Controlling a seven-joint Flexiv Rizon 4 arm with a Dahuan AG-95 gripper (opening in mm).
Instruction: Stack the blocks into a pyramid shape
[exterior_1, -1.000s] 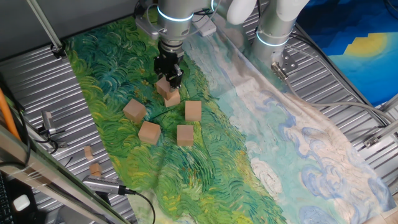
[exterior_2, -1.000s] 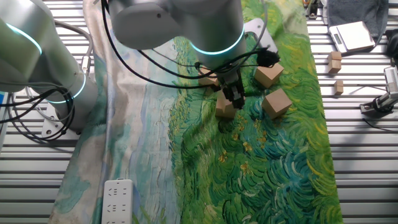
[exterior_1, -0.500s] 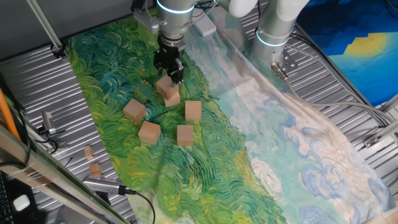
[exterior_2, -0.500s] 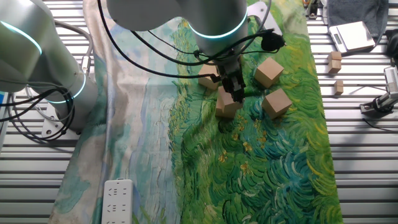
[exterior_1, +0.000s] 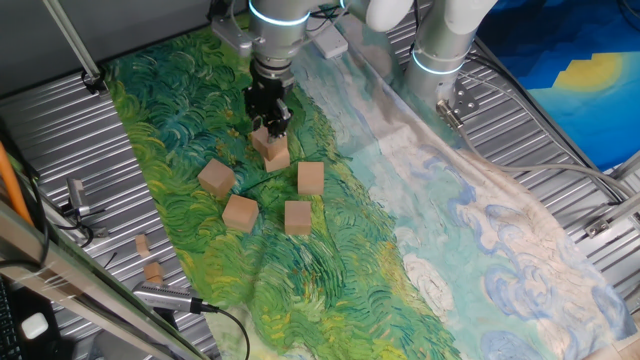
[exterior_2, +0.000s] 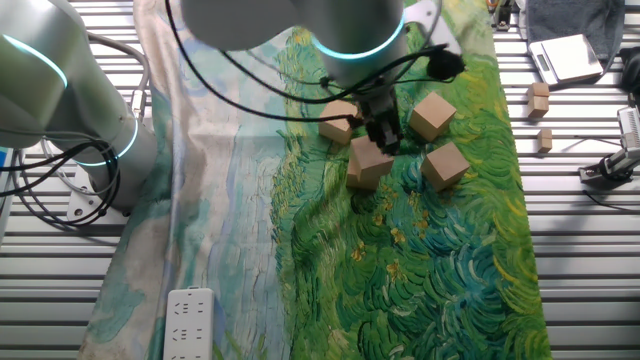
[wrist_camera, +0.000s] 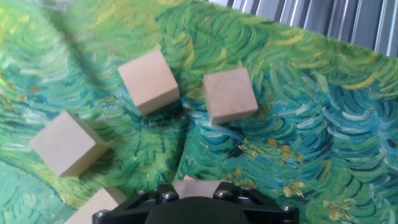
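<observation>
Fingers of the gripper (exterior_1: 269, 122) hang just above a two-block stack (exterior_1: 273, 150); I cannot tell how far apart they stand, and they seem to hold nothing. Left to right on the painted cloth (exterior_1: 330, 270), the loose blocks (exterior_1: 216, 178) lie flat, near one another, corners turned differently.

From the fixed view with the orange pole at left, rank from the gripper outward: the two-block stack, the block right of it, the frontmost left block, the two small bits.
1. Two-block stack, directly under the gripper.
2. Block right of the stack, on the cloth.
3. Frontmost left block, nearer the camera.
4. Two small wooden bits, off the cloth at front left.
</observation>
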